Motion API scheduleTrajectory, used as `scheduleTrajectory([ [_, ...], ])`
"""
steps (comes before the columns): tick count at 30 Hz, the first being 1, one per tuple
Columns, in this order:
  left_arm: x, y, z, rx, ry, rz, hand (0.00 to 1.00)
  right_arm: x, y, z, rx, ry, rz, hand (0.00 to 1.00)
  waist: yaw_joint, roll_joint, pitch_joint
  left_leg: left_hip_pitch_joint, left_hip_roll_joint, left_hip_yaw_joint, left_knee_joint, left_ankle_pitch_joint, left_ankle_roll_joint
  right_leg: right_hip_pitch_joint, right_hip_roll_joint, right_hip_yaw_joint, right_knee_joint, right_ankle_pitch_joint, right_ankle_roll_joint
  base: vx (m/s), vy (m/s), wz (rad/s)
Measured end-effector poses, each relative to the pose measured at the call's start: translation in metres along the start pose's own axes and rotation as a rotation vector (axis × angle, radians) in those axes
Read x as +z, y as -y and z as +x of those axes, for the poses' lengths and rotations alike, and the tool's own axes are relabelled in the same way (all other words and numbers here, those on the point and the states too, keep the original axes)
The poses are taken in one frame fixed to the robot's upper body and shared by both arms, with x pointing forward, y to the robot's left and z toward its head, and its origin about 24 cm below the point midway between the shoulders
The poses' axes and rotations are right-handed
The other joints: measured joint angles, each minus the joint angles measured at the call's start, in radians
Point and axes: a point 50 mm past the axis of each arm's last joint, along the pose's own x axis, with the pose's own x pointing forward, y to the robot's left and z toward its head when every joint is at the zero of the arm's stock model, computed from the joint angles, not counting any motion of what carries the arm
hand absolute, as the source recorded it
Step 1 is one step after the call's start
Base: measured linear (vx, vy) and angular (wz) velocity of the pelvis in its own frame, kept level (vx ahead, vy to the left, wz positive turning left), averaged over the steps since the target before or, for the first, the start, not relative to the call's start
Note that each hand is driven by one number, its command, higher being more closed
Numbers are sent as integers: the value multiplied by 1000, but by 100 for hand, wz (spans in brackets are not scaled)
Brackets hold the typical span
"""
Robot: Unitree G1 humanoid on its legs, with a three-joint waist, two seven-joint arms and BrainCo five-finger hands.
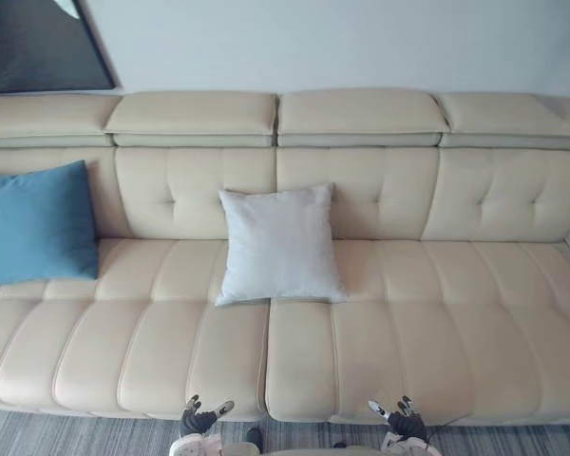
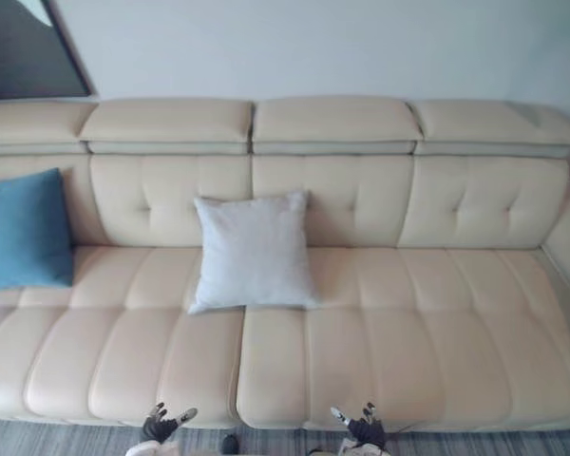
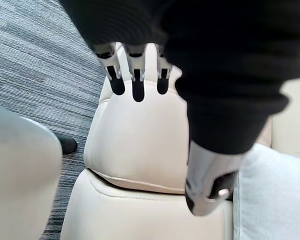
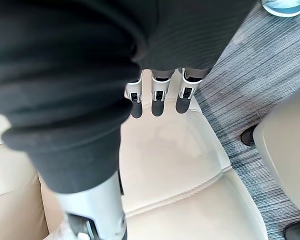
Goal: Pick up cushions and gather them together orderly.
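A pale grey square cushion [image 1: 279, 245] leans upright against the backrest at the middle of the sofa. A blue cushion [image 1: 36, 223] leans against the backrest at the sofa's far left. My left hand [image 1: 201, 416] and right hand [image 1: 399, 416] hang low at the sofa's front edge, well short of both cushions. In the left wrist view the left hand [image 3: 134, 80] has straight fingers over the bare seat, holding nothing, with a corner of the pale grey cushion [image 3: 275, 195] beyond the thumb. The right hand [image 4: 157, 100] is likewise open above the seat.
The long cream leather sofa [image 1: 437, 323] spans the whole width, with wide bare seat to the right of the pale cushion. Grey striped carpet [image 1: 76, 435] lies in front of it. A dark framed picture [image 1: 33, 43] hangs on the wall at upper left.
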Motion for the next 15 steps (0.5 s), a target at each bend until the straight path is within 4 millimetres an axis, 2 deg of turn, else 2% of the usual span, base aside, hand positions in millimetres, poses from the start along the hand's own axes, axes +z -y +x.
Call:
scheduleTrajectory([
  [1,1,-2,0,5,3,1,0,4,-6,2,19,11,-9,0,0,4,5,-7,9,6,14,-2,2,-24,-3,-18,74,-23,-24,-104,-53,-26],
  [2,3,-4,2,11,7,4,0,5,-9,2,35,14,-20,0,0,-9,-1,-29,19,6,40,-2,2,-72,-22,-49,263,-73,-30,-49,-51,3],
  [4,7,-6,3,16,18,9,0,5,-9,1,33,14,-20,0,-1,-26,-9,-69,23,-6,85,-2,2,-82,-55,-58,424,-103,-11,-45,-105,32],
  [5,11,-9,5,22,30,13,0,4,-9,1,33,12,-21,0,1,-52,-23,-118,21,-11,144,-2,2,-62,-101,-46,504,-77,5,-101,-250,27],
  [6,14,-8,6,26,29,3,0,10,-14,4,43,24,-18,0,21,-62,-15,-164,38,-1,222,-2,1,-40,-78,-40,462,-103,38,-139,-278,10],
  [7,16,-7,7,24,31,-6,0,13,-17,5,49,34,-17,0,28,-55,-10,-170,45,-3,234,-2,2,-38,-73,-46,457,-103,38,-231,-159,-23],
  [8,16,1,6,12,30,-26,0,21,-15,8,40,55,-24,0,49,-22,-3,-173,61,-6,225,15,8,0,-39,-48,399,-123,32,-259,-91,1],
  [9,16,4,4,2,37,-20,0,26,-13,10,30,70,-33,0,49,-12,-4,-171,80,9,204,38,-14,40,-33,-56,346,-192,5,-252,-100,12],
  [10,19,5,5,-4,49,-14,0,28,-14,11,29,77,-33,0,50,-16,-2,-182,81,19,202,40,-17,39,-33,-64,325,-224,-17,-246,-189,27],
  [11,25,13,6,-25,66,-15,0,35,-15,13,24,96,-35,0,54,-5,0,-215,95,13,198,64,-47,40,-16,-96,266,-255,-37,-298,-235,13],
  [12,26,19,5,-38,68,-15,0,40,-15,14,18,110,-37,0,60,22,4,-240,117,8,186,92,-58,48,14,-118,213,-254,-41,-381,-255,16],
  [13,26,22,5,-41,70,-14,0,50,-20,17,19,135,-36,0,56,49,25,-246,138,-1,139,158,-62,60,44,-154,164,-239,-68,-343,-195,21],
  [14,27,24,5,-45,70,-11,0,52,-20,17,15,139,-35,0,50,54,31,-243,142,3,103,199,-63,58,50,-166,157,-226,-88,-375,-147,48],
  [15,31,23,6,-43,81,-6,0,50,-20,17,9,132,-29,0,48,41,41,-225,141,35,21,278,-66,49,42,-204,145,-211,-115,-468,-110,54],
])
